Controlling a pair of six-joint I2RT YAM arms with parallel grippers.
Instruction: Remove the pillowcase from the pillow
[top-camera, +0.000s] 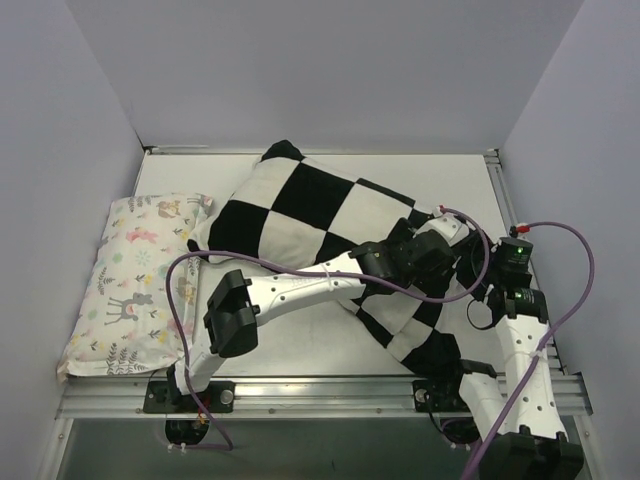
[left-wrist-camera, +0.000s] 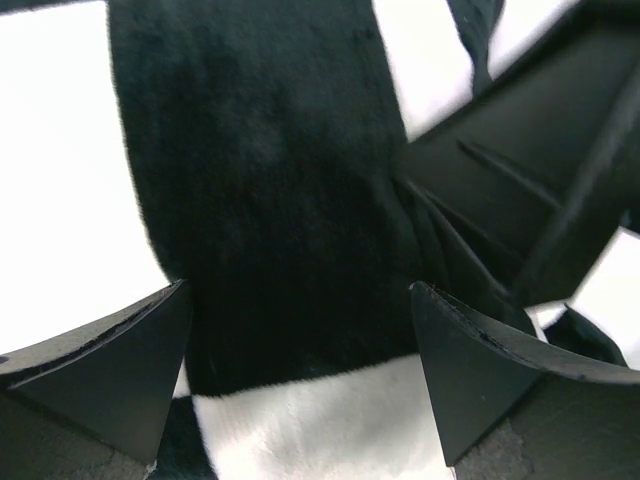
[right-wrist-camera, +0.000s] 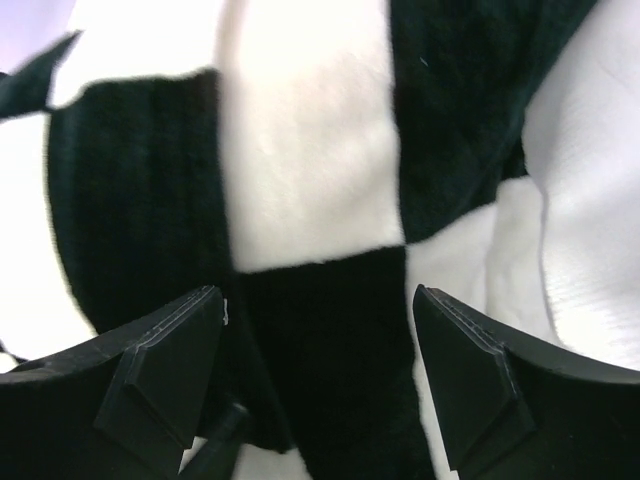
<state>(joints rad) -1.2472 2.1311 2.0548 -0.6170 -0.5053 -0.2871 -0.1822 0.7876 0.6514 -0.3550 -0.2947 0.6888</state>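
The black and white checkered pillowcase (top-camera: 300, 215) lies slantwise across the table, from the back middle to the near right. It is plump, and the pillow inside it is hidden. My left gripper (top-camera: 432, 243) reaches across to the case's right side. In the left wrist view it (left-wrist-camera: 300, 290) is open, its jaws wide apart over a black square. My right arm (top-camera: 515, 275) comes in from the right. My right gripper (right-wrist-camera: 317, 292) is open, with checkered fabric (right-wrist-camera: 310, 180) lying between its jaws. A black part of the other arm (left-wrist-camera: 520, 170) shows close by.
A pastel floral-and-animal print pillow (top-camera: 130, 285) lies along the left side. White walls close in the back and both sides. A metal rail (top-camera: 320, 395) runs along the near edge. A purple cable (top-camera: 180, 300) loops over the left arm.
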